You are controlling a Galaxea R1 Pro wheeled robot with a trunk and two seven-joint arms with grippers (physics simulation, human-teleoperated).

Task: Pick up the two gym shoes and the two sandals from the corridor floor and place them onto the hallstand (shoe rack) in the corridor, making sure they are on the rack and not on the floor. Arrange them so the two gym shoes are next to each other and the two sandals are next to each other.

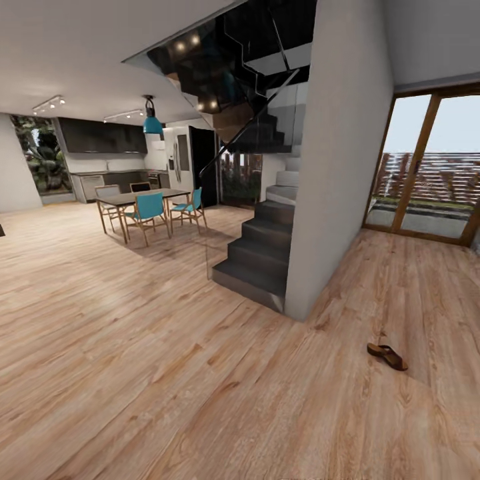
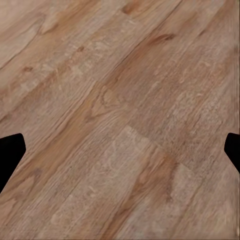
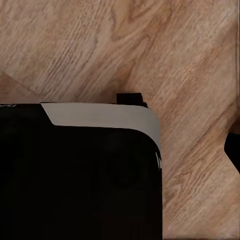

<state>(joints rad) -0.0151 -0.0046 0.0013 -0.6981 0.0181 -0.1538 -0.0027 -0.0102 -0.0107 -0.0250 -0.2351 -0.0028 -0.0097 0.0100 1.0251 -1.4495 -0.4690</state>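
A dark brown sandal (image 1: 387,357) lies on the corridor floor (image 1: 200,400) at the right of the head view, a little past the corner of the white wall. The gym shoes and the hallstand are out of view. In the left wrist view my left gripper (image 2: 120,152) is open over bare planks, its dark fingertips (image 2: 10,155) far apart with nothing between them. My right gripper (image 3: 120,150) also looks open. One of its fingertips (image 3: 233,150) shows at the frame's edge; the other is lost against my black base (image 3: 75,180).
A white wall pier (image 1: 333,167) and a dark staircase (image 1: 257,257) stand ahead in the middle. A dining table with teal chairs (image 1: 148,207) and a kitchen lie at the far left. A glazed wood-framed door (image 1: 427,167) closes the right end.
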